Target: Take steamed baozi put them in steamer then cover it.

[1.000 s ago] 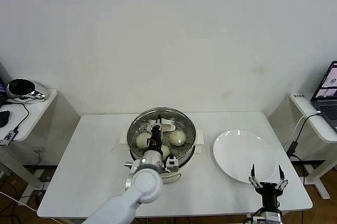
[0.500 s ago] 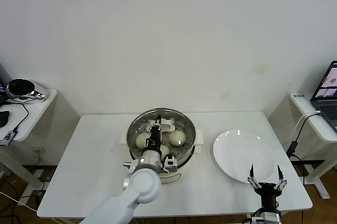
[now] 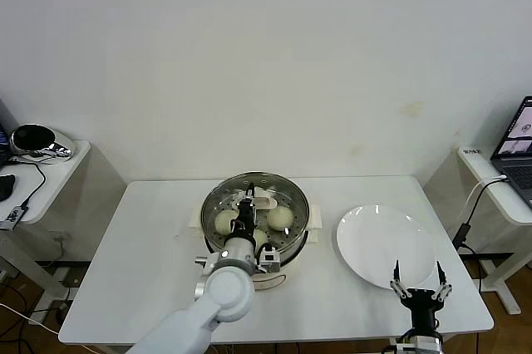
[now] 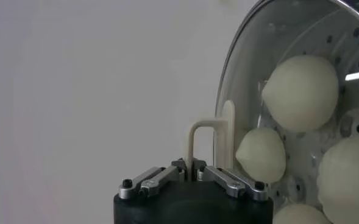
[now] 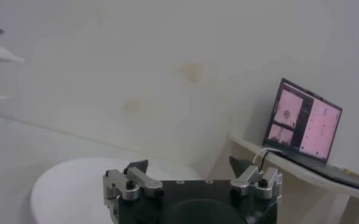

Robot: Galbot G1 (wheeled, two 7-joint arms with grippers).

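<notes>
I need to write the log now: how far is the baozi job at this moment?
Done: the baozi lie in the steamer, and the plate holds none. In hand: the left gripper is shut on the glass lid's handle over the pot. Left: release the lid. The right gripper waits open near the plate.

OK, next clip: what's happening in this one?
The left gripper holds the cover by its bar handle over the steamer on the table. The steamed baozi sit inside on the perforated tray. The right gripper waits open at the near edge of the bare plate.
</notes>
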